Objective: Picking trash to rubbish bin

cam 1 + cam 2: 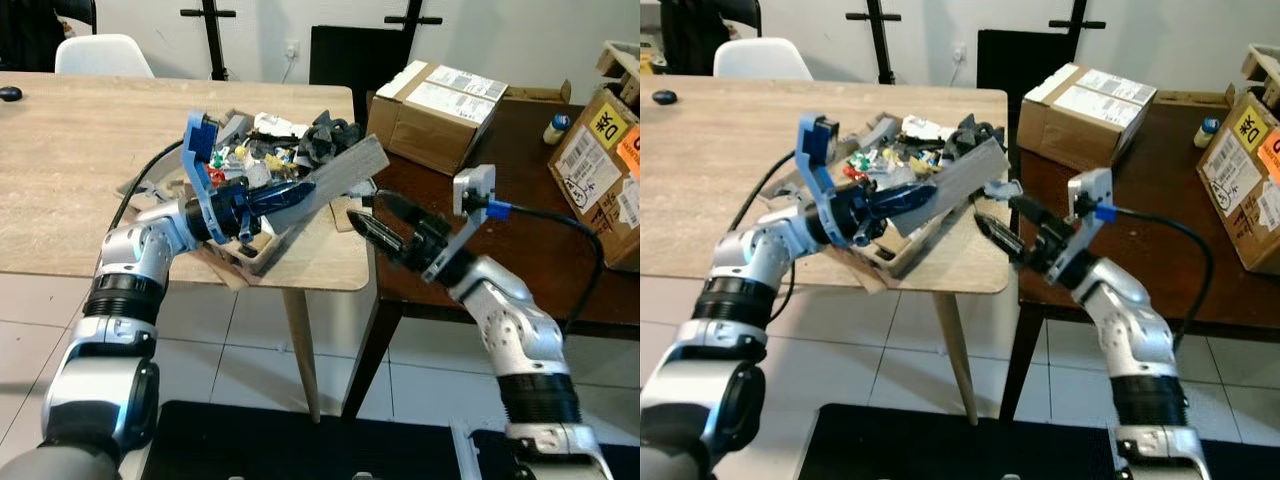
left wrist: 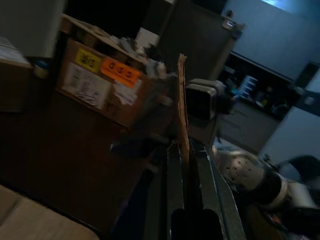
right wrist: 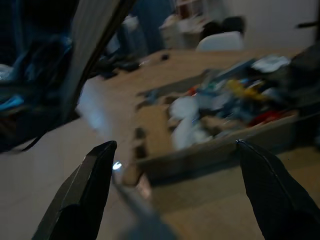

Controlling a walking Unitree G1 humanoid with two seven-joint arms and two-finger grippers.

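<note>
A long grey cardboard strip [image 1: 340,175] is held up at a slant over the near right corner of the light wooden table [image 1: 90,190]. My left gripper [image 1: 290,192] is shut on its lower part; in the left wrist view the strip [image 2: 183,110] stands edge-on between the fingers [image 2: 175,175]. Behind it a heap of mixed trash [image 1: 275,140] lies in a flat cardboard tray [image 1: 245,262]. My right gripper [image 1: 370,215] is open just off the table's right edge, under the strip's upper end, its fingertips [image 3: 95,165] pointing at the tray [image 3: 200,155] and touching nothing.
A dark brown table [image 1: 530,240] at the right carries a cardboard box [image 1: 435,110] and a labelled box [image 1: 605,170]. A white chair [image 1: 100,55] stands behind the wooden table, and a black mouse [image 1: 10,94] lies at its far left. Tiled floor lies below.
</note>
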